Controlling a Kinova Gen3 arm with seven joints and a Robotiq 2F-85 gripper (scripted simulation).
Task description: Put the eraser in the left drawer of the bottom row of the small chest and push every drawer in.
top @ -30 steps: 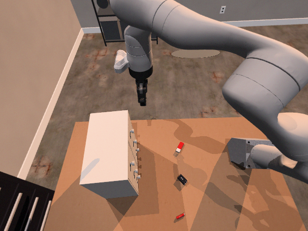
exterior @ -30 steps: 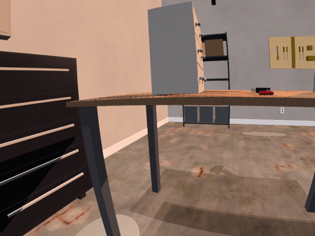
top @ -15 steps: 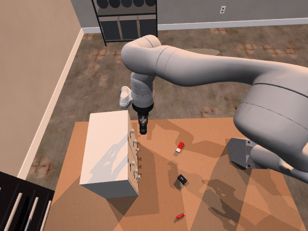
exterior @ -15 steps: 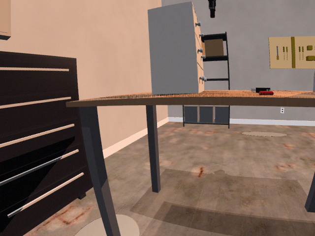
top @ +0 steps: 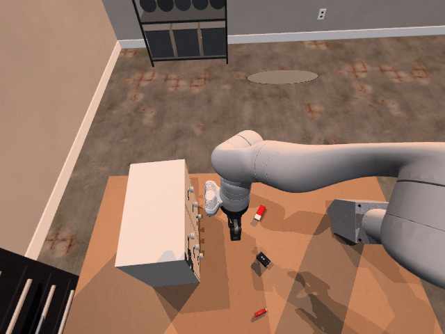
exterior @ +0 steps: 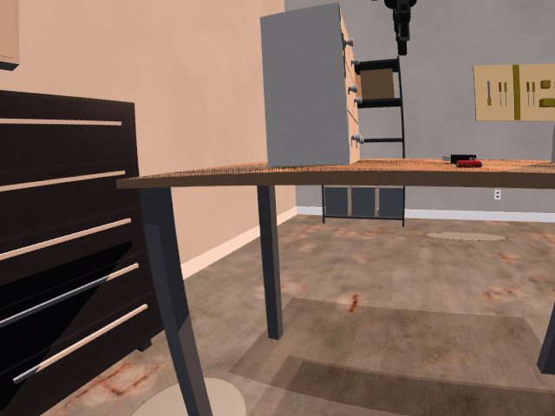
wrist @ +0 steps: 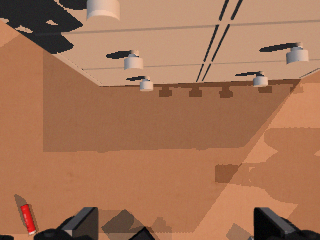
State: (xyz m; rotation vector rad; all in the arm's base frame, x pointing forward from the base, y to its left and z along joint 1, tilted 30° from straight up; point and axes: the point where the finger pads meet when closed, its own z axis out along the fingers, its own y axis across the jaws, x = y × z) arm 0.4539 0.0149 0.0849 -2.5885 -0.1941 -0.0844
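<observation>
White and closed up as far as I can see, the chest (top: 154, 211) (exterior: 309, 89) (wrist: 165, 45) stands on the table (top: 233, 296) (exterior: 358, 179) (wrist: 125, 185), at nine o'clock from the gripper (top: 235, 237) (exterior: 401, 48) (wrist: 175, 224), taking twelve as the far side in the view from above. The gripper hangs in front of the drawers with its fingers fully spread and nothing between them. The red-and-white eraser (top: 259, 212) lies on the table at about one-thirty from it, outside the chest; I can't pick it out surely from the side or the wrist.

A black box (top: 263, 259) (exterior: 464, 158) (wrist: 142, 234) lies at four o'clock, mostly cut off by the wrist view's lower edge. Beyond it, between five and six, is a red cylinder (top: 260, 312) (exterior: 468, 164) (wrist: 28, 219), overlapping the box from the side. The bottom-left drawer's knob (wrist: 146, 85) shows close to the tabletop. Dark shadow blurs the upper left of the drawer fronts, and the wrist view crops the top row. From the side, most of the arm (top: 305, 165) is out of sight.
</observation>
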